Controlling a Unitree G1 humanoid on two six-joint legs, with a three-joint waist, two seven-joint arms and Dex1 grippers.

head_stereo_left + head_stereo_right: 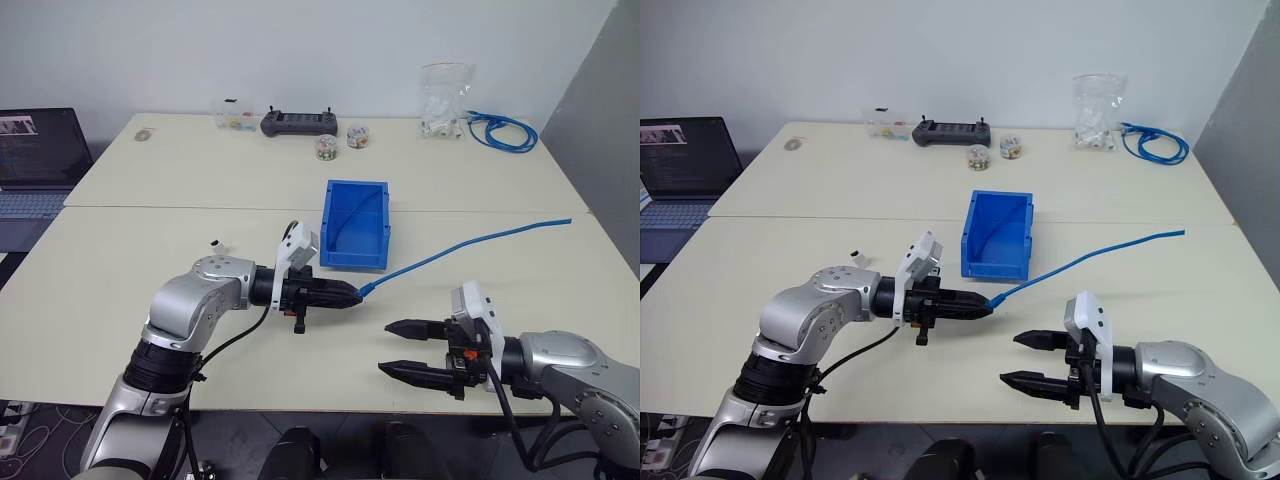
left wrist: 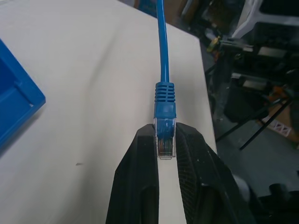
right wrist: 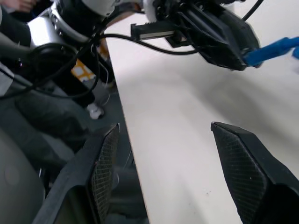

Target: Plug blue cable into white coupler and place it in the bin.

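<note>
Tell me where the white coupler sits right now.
In the left eye view, the white coupler lies on the table on the robot's left, just beyond the left arm's elbow and well left of the bin, apart from both grippers.

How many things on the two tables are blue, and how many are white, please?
Blue: 3, the blue cable held in the left gripper, the bin and the coiled cable.
White: 2, the white coupler and the bag of white parts.
Total: 5.
</note>
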